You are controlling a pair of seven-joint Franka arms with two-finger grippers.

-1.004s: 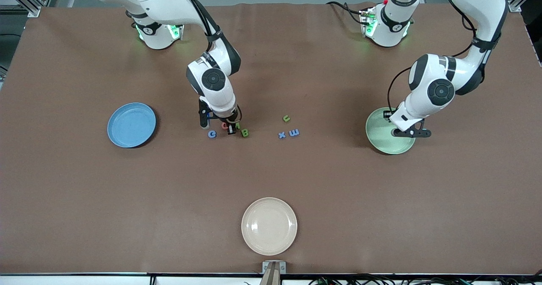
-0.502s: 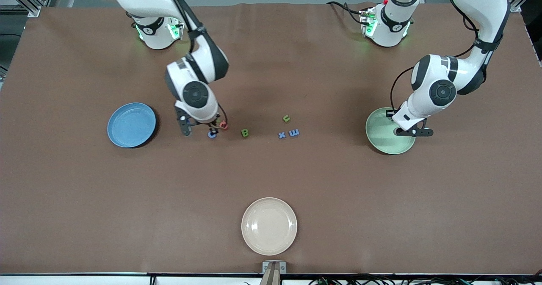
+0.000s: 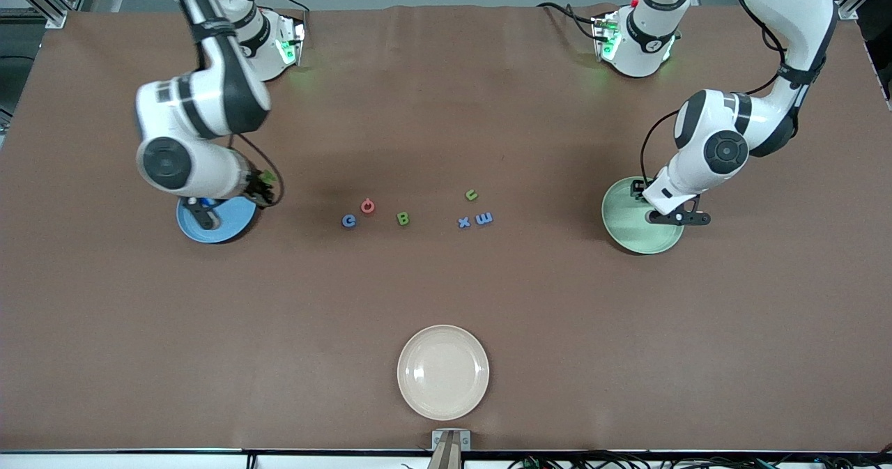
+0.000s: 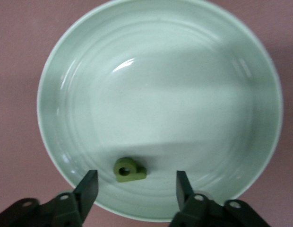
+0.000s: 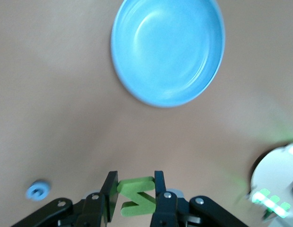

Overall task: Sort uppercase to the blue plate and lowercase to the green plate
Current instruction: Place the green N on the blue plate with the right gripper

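Observation:
My right gripper [image 3: 262,186] is shut on the green N [image 5: 136,194] and holds it in the air just beside the rim of the blue plate [image 3: 226,224], which also shows in the right wrist view [image 5: 168,49]. The blue C [image 3: 348,221], red O [image 3: 367,206] and green B [image 3: 403,219] lie mid-table. The green u-like letter [image 3: 471,194], blue x [image 3: 464,222] and blue m [image 3: 483,218] lie toward the left arm's end. My left gripper [image 3: 672,218] is open over the green plate [image 3: 627,226], where the green p [image 4: 129,170] lies.
A cream plate [image 3: 443,371] sits near the table's edge closest to the front camera. The right arm's wrist hangs over part of the blue plate.
My right gripper has lifted the green N out of the letter row and carried it toward the blue plate. The left arm has barely moved.

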